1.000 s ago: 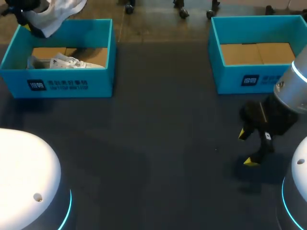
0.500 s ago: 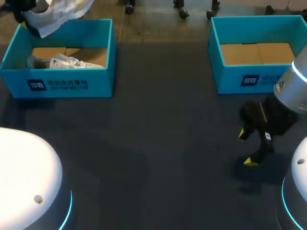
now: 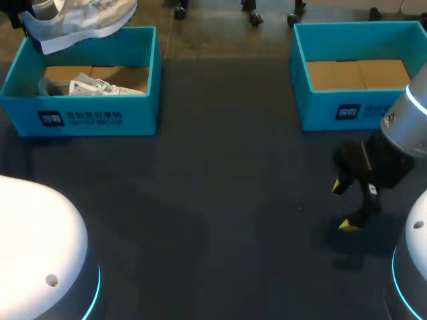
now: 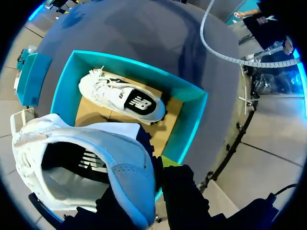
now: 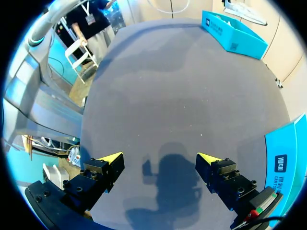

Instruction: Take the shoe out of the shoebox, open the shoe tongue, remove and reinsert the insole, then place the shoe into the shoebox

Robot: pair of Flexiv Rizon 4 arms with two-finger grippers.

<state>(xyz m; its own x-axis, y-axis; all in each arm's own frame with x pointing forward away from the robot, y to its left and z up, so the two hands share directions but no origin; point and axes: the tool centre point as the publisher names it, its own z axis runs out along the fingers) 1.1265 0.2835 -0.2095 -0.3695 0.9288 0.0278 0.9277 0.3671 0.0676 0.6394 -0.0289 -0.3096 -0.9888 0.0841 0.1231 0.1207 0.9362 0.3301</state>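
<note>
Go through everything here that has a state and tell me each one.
lifted shoe: held in the air above left shoebox.
second shoe: lying in left shoebox.
left shoebox: open, one shoe inside.
right shoebox: open, empty.
left gripper: shut on lifted shoe.
right gripper: open, empty.

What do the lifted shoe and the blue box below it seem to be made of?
Lifted shoe: likely matte white fabric or synthetic leather; the heel panel shows perforations. Blue box: probably cardboard, with thin walls, a brown flapped floor and smooth blue coating.
</note>
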